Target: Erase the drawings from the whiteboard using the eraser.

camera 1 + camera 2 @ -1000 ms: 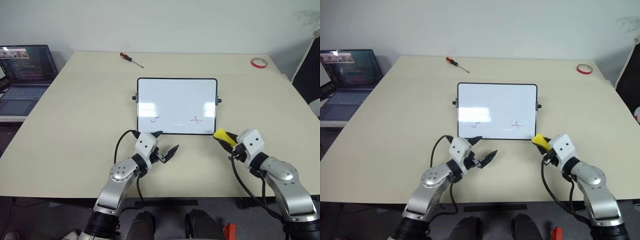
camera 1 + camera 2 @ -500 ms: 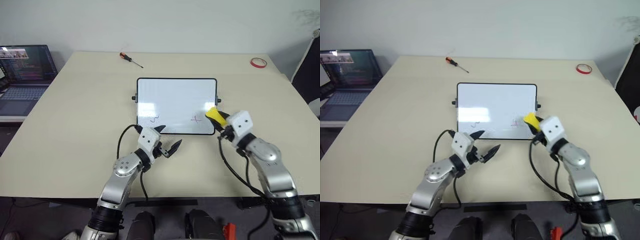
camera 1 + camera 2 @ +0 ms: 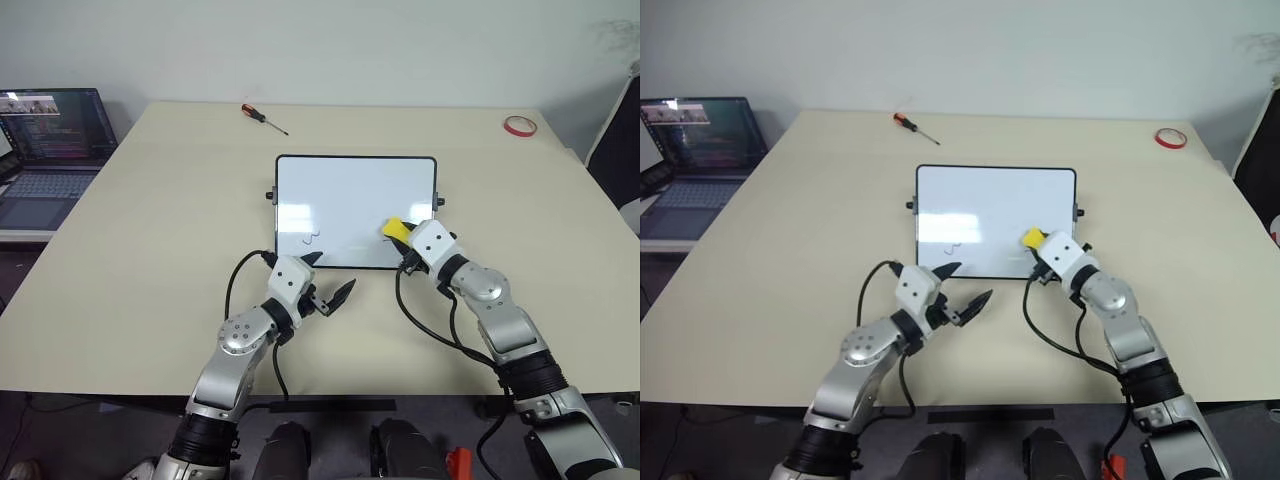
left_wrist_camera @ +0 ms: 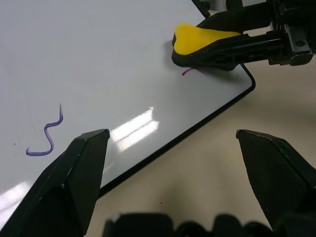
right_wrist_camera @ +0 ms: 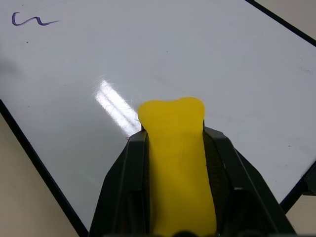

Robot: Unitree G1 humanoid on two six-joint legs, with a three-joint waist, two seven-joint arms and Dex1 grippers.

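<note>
Clamping the yellow eraser [image 5: 175,163] between its two black fingers, the right gripper [image 3: 404,240] has the block poking out past the fingertips and down over the whiteboard [image 3: 340,190], right on top of the red mark [image 4: 190,72], of which just a thin stroke peeks out from under the dark underside. The risk I'd watch for is the eraser skidding or twisting in that pinch if it is pushed too hard, or the light board sliding on the table [image 3: 150,230] under the wiping stroke, since nothing pins it; the left gripper [image 3: 328,282] hangs with its jaws spread wide and empty just off the board's near edge, not touching it. A shallow pass could also smear the red rather than lift it. Farther out from the eraser, toward the left gripper, a small purple-blue squiggle [image 4: 47,133] sits untouched. The board looks glossy and white, thin black frame, rounded corners.
</note>
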